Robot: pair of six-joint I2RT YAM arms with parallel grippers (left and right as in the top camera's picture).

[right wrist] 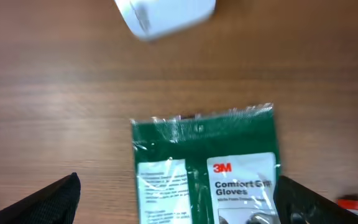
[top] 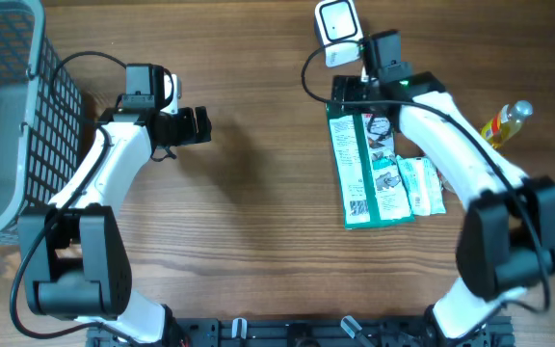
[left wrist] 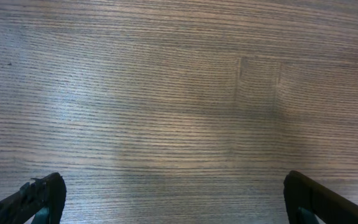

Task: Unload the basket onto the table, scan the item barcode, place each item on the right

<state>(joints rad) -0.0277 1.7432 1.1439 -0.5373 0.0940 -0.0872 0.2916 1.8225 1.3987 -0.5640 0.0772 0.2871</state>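
Green plastic glove packet (right wrist: pixel 205 171) lies flat between and just ahead of the right gripper's (right wrist: pixel 179 200) 2 released fingers, white handheld scanner (right wrist: pixel 165 14) beyond; grasp it by the top edge, while the left gripper (left wrist: pixel 171 198) hangs spread, empty.

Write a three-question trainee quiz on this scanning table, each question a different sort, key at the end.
1. True or false: the right gripper is clamped on the green glove package.
2. Multiple choice: the white barcode scanner lies A) inside the basket, B) on the table beyond the package's top end, C) in the left gripper.
3. Fill in: the brand printed on the package is ___.

Key: 1 false, its jaws stand open above it; 2 B; 3 3M.
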